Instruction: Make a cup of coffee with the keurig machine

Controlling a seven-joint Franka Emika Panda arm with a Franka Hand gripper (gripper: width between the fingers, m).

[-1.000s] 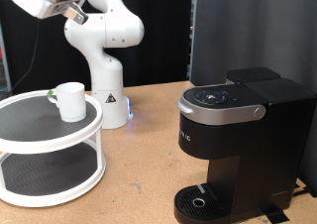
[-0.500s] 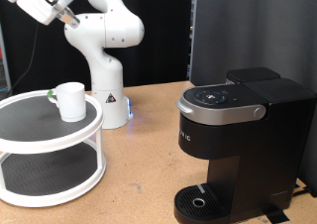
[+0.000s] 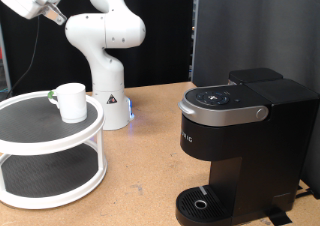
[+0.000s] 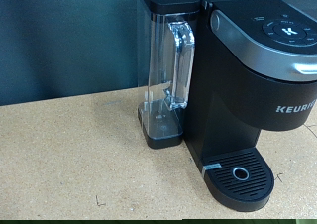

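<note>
Fingers (image 3: 22,0) high at exterior view's top left, opening indiscernible; cup (image 3: 71,101) on white stand (image 3: 50,151)

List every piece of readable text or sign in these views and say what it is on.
"KEURIG", cut off at the frame edge, on the front of the keurig machine.
Warning triangle on the robot arm's base; symbol too small to read.
Button markings on the machine's top panel: "K" on the centre button; the rest too blurred to read.
Cup: no text.

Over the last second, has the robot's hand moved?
Yes. The hand has swung towards the exterior view's left, away from the arm's white base, ending high above the cup.
</note>
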